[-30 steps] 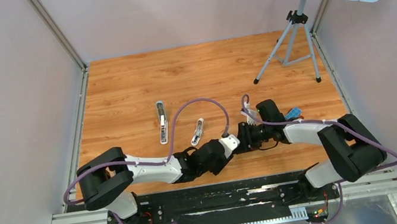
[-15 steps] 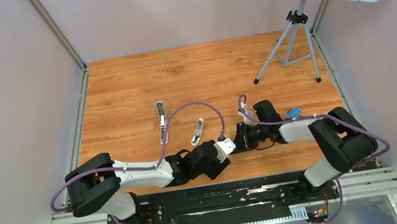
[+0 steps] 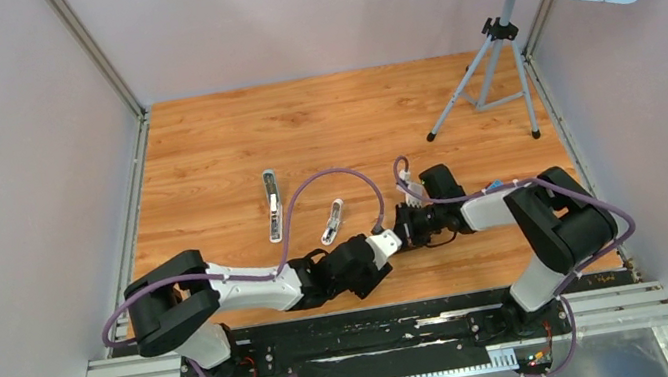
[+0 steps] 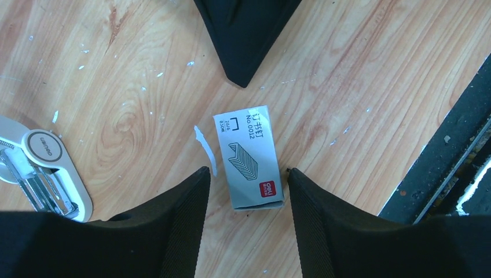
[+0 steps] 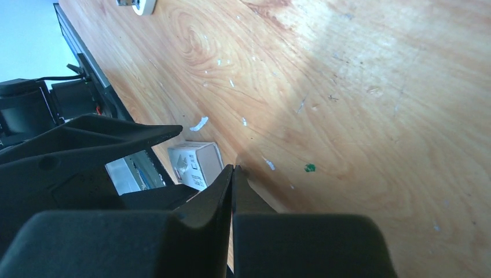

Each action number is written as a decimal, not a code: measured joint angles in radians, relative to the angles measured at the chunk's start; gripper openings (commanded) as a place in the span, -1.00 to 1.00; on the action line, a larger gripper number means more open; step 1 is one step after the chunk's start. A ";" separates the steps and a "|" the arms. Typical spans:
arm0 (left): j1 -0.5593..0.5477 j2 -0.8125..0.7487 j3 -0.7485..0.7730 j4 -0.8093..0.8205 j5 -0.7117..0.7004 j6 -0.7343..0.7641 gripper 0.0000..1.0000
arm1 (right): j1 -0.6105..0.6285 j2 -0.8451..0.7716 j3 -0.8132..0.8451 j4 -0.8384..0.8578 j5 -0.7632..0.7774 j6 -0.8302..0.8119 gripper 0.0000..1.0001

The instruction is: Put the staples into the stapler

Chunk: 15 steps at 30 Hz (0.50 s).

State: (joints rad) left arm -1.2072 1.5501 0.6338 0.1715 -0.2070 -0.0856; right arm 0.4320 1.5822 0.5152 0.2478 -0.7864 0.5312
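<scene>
A small white box with a red mark lies flat on the wood between the fingers of my left gripper, which is open and not touching it. My right gripper is shut with nothing visible between its fingers. Its black tip points at the box's far end from just beyond it. In the top view the two grippers meet tip to tip and hide the box. The stapler, white with a metal channel, lies just left of them. The small white box is the box of staples.
A longer white-and-silver piece lies farther left. A torn white scrap sits beside the box. The black base rail runs close on the near side. A tripod with a perforated panel stands at the back right.
My right gripper has closed its fingers and slid a little left toward the box. My left gripper has opened somewhat wider and stays around the box.
</scene>
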 measured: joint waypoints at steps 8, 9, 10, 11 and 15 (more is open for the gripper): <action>0.002 0.006 0.000 0.008 0.005 0.006 -0.15 | 0.000 0.080 0.000 0.080 -0.101 0.003 -0.99; 0.004 0.006 0.000 0.010 0.008 0.007 -0.16 | 0.000 0.088 -0.002 0.096 -0.110 0.004 -0.99; 0.006 0.006 0.000 0.011 0.011 0.008 -0.17 | 0.000 0.096 -0.003 0.109 -0.121 0.006 -1.00; 0.007 0.006 0.000 0.014 0.013 0.008 -0.18 | 0.000 0.102 -0.003 0.118 -0.128 0.007 -1.00; 0.012 0.006 0.000 0.015 0.018 0.011 -0.18 | 0.000 0.131 -0.003 0.160 -0.159 0.016 -1.00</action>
State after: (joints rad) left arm -1.1954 1.5562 0.6342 0.1864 -0.1894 -0.0742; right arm 0.4316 1.7134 0.5117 0.4076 -0.9455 0.5476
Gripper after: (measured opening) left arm 0.412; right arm 0.004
